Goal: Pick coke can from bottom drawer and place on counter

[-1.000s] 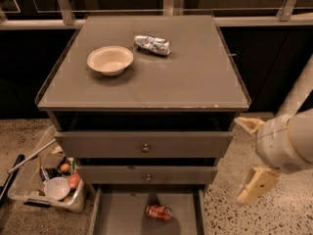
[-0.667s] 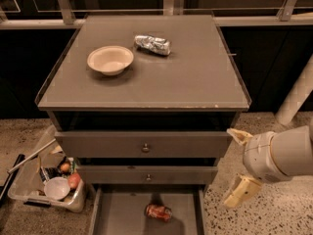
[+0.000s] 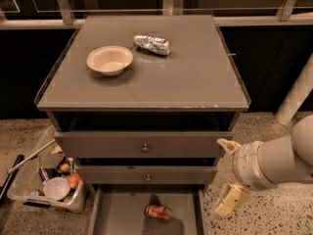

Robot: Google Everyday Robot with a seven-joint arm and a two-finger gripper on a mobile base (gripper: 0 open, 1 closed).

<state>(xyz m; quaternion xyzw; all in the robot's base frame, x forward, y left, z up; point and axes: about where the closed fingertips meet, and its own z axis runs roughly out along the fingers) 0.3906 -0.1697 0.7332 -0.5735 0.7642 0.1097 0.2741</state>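
Observation:
The coke can [image 3: 157, 212] is red and lies on its side in the open bottom drawer [image 3: 120, 214], near the drawer's middle. The counter [image 3: 190, 77] is the broad grey-brown cabinet top above. My gripper [image 3: 226, 174] is at the right of the cabinet, level with the two upper drawers. It is open, with one cream fingertip [image 3: 227, 146] up by the top drawer's right end and the other [image 3: 231, 200] lower, right of the bottom drawer. It holds nothing and is up and to the right of the can.
A cream bowl [image 3: 109, 59] sits on the counter's far left part and a dented silver can at its far middle. A clear bin of odds and ends [image 3: 46, 185] stands on the floor at the left. A white post [image 3: 296, 94] rises at the right.
My arm and gripper have moved left, closer to the cabinet's right side. The can, the bowl and the drawers have not moved.

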